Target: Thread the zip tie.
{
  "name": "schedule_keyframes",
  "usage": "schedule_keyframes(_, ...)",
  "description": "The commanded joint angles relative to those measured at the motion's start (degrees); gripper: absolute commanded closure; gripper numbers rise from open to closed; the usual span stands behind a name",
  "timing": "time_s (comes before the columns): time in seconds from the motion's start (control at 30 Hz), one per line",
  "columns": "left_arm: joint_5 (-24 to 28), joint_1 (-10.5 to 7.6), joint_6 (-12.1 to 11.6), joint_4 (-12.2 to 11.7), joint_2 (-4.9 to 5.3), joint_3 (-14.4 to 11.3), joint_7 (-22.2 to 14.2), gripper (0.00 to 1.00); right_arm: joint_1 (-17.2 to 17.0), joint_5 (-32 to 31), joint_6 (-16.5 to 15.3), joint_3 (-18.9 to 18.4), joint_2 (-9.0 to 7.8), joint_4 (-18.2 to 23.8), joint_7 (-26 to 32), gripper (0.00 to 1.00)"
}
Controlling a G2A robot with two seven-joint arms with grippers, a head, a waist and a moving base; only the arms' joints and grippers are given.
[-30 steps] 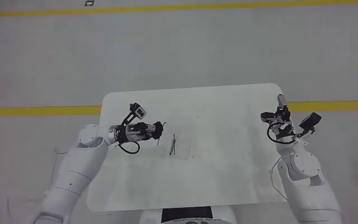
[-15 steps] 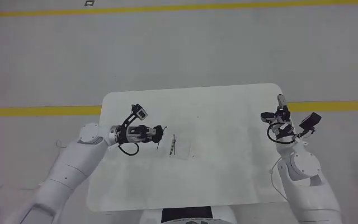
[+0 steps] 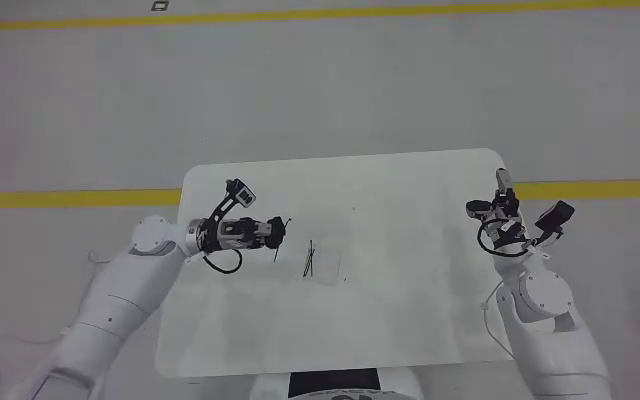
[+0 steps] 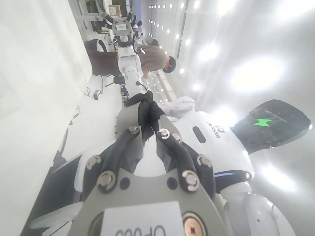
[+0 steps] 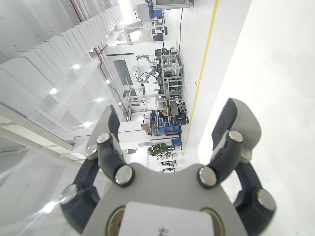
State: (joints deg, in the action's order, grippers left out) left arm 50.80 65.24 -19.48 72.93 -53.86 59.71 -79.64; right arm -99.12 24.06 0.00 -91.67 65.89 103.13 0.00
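Note:
My left gripper point(image 3: 274, 232) hovers over the left part of the white table point(image 3: 400, 310), shut on a thin black zip tie point(image 3: 281, 243) that hangs slanted from its fingertips. In the left wrist view the gripper point(image 4: 148, 114) has its dark pads pressed together, and the zip tie's point(image 4: 142, 86) curved end pokes out past them. More black zip ties point(image 3: 310, 260) lie on the table just right of that gripper. My right gripper point(image 3: 503, 203) stands open at the table's right edge, and in its own view the gripper point(image 5: 172, 116) has nothing between its fingers.
The wide middle and front of the table are bare white surface. A yellow floor line point(image 3: 80, 198) runs behind the table. The rounded table edges lie close to both arms.
My left gripper has drawn back slightly to the left with the zip tie, away from the ties on the table. The right arm has kept still.

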Motion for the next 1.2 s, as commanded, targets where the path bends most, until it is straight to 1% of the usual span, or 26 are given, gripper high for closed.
schedule_keyframes(0.0,-2.02,0.84,0.0,0.92,0.22,1.72,0.0,1.0,0.0,0.0,0.0,0.0,0.0,0.0,0.0,0.0)
schedule_keyframes(0.07,-4.52,1.8,0.0,2.17,0.28,3.36,0.0,1.0,0.0,0.0,0.0,0.0,0.0,0.0,0.0,0.0)
schedule_keyframes(0.13,-5.8,2.78,0.0,3.03,0.13,5.0,0.0,1.0,0.0,0.0,0.0,0.0,0.0,0.0,0.0,0.0)
schedule_keyframes(0.2,-5.07,3.7,0.0,3.08,-0.22,6.37,0.0,1.0,0.0,0.0,0.0,0.0,0.0,0.0,0.0,0.0)
schedule_keyframes(0.23,-5.05,4.15,0.0,3.59,-0.46,7.05,0.0,1.0,0.0,0.0,0.0,0.0,0.0,0.0,0.0,0.0)
schedule_keyframes(0.3,-5.37,4.83,0.0,4.49,-0.74,8.03,0.0,1.0,0.22,-1.54,0.06,1.03,0.01,1.11,1.84,0.0)
schedule_keyframes(0.43,-5.37,4.83,0.0,4.49,-0.74,8.03,0.0,1.0,0.95,-7.92,1.1,3.79,-0.09,3.81,5.96,0.0)
schedule_keyframes(0.6,-5.37,4.83,0.0,4.49,-0.74,8.03,0.0,1.0,3.36,-14.57,4.57,9.21,0.0,6.21,10.78,0.0)
schedule_keyframes(0.67,-5.37,4.83,0.0,4.49,-0.74,8.03,0.0,1.0,4.58,-16.66,6.35,12.29,0.19,6.03,12.07,0.0)
schedule_keyframes(0.7,-5.37,4.83,0.0,4.49,-0.74,8.03,0.0,1.0,5.68,-18.68,7.27,14.62,0.33,5.62,12.87,0.0)
schedule_keyframes(0.77,-5.37,4.83,0.0,4.49,-0.74,8.03,0.0,1.0,7.24,-20.41,8.51,17.96,0.65,4.54,13.64,0.0)
schedule_keyframes(0.83,-5.37,4.83,0.0,4.49,-0.74,8.03,0.0,1.0,9.17,-22.77,9.4,21.12,1.09,3.24,12.52,0.0)
schedule_keyframes(0.93,-5.37,4.83,0.0,4.49,-0.74,8.03,0.0,1.0,11.05,-22.95,11.06,22.9,1.87,0.94,6.83,0.0)
schedule_keyframes(1.17,-5.37,4.83,0.0,4.49,-0.74,8.03,0.0,1.0,11.05,-22.95,11.06,22.9,1.87,0.94,6.83,0.0)
